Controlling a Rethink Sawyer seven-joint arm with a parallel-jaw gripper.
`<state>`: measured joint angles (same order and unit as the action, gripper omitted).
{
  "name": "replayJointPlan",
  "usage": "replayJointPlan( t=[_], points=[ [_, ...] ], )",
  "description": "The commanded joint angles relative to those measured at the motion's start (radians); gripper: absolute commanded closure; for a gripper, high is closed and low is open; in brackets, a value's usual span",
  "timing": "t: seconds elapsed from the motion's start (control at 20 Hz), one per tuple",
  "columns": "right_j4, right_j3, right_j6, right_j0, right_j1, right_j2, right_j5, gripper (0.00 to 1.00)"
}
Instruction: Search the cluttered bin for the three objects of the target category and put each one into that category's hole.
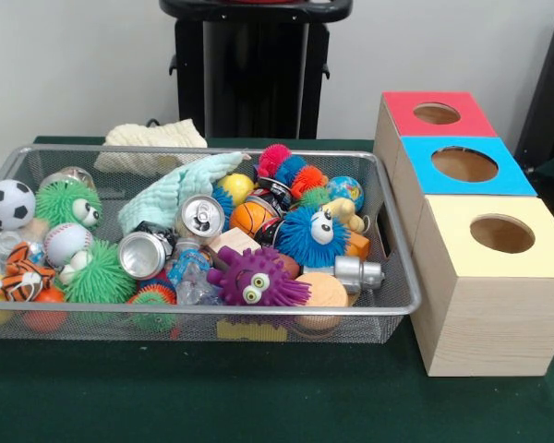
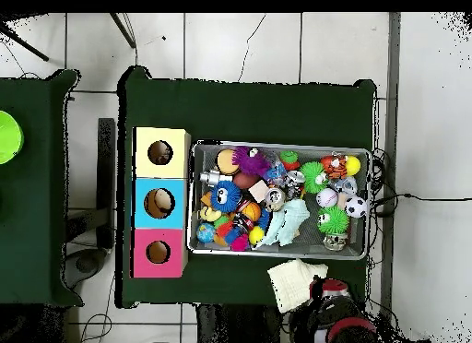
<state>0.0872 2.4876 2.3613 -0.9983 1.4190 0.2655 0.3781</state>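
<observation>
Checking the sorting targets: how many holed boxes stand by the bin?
3, in a row beside the bin: the red box farthest back, the blue box in the middle, the yellow box nearest the camera. Each has one round hole on top.

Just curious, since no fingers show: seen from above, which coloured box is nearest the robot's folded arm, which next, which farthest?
1. Red box, row's bottom end, nearest the arm.
2. Blue box, middle.
3. Yellow box, top end, farthest.

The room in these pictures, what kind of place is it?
Probably a robot lab test setup, not a home: a wire bin packed with toys sits on a green-covered table beside three sorting boxes with holes, on a tiled floor with trailing cables.
</observation>
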Motion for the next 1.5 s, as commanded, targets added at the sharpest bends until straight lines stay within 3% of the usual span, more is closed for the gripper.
replayJointPlan(
  t=[0.05, 0.35, 0.75, 0.85, 1.05, 1.2, 1.5],
  points=[
    [-0.282, -0.163, 0.077, 0.092, -0.02, -0.044, 0.317, 1.0],
    [-0.306, -0.139, 0.111, 0.127, -0.055, -0.1, 0.213, 1.0],
    [-0.331, -0.151, 0.133, 0.157, -0.113, -0.155, 0.173, 1.0],
    [-0.374, -0.178, 0.184, 0.178, -0.208, -0.188, 0.107, 1.0],
    [-0.412, -0.27, 0.258, 0.256, -0.482, -0.294, -0.13, 1.0],
    [-0.362, -0.315, 0.227, 0.268, -0.629, -0.328, -0.248, 1.0],
    [-0.308, -0.383, 0.146, 0.224, -0.833, -0.315, -0.416, 1.0]
  ],
)
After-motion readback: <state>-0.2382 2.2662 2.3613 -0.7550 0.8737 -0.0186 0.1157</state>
